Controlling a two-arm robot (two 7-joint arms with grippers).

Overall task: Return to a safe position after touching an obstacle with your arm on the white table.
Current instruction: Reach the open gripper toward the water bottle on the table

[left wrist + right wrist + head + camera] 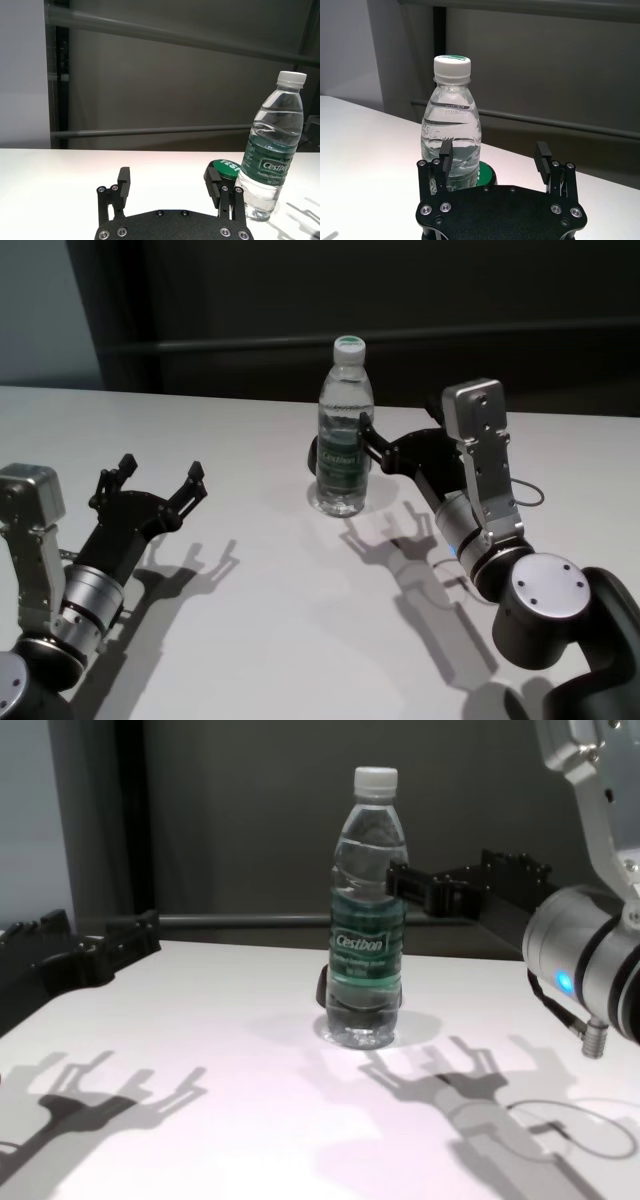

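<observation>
The obstacle, a clear water bottle (345, 430) with a white cap and a green label, stands upright on the white table (250, 590) near its middle. My right gripper (398, 424) is open just to the right of the bottle, at label height. One fingertip (408, 880) is right beside the bottle's side; I cannot tell whether it touches. In the right wrist view the bottle (451, 135) rises just past one finger (445, 152), off the gap's centre. My left gripper (160, 472) hovers open and empty over the table's near left, well away from the bottle (272, 155).
A small dark round lump with a green top (225, 168) sits on the table right behind the bottle. The shadow of a thin cable loop (560, 1120) lies on the table under the right arm. A dark wall with a horizontal rail (150, 131) backs the table's far edge.
</observation>
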